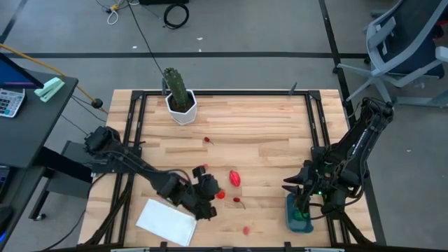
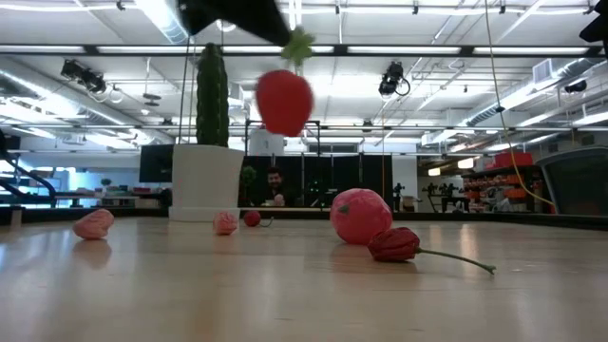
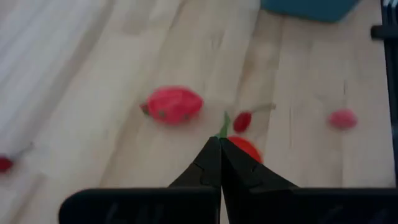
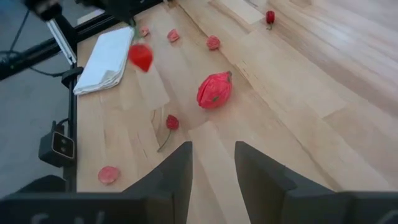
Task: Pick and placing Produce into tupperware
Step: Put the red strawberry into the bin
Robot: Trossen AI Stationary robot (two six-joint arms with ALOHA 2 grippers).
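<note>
Table (image 1: 266, 133): pale wood planks, smooth, slight sheen in the low view. Frame (image 1: 133, 119): dark metal, matt. Grippers' fingers (image 4: 180, 171): matt black plastic, probably. Tupperware (image 1: 299, 218): smooth teal plastic. Big red fruit (image 4: 214, 90): wrinkled, matt skin. Strawberry (image 2: 284, 100): smooth, rubbery-looking. Pot (image 1: 181, 108): white, glossy. White sheet (image 1: 166, 221): soft, cloth-like.

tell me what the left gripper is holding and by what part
The left gripper, shut, holds a red strawberry by its green leafy top, lifted off the table. The right gripper is open and empty.
</note>
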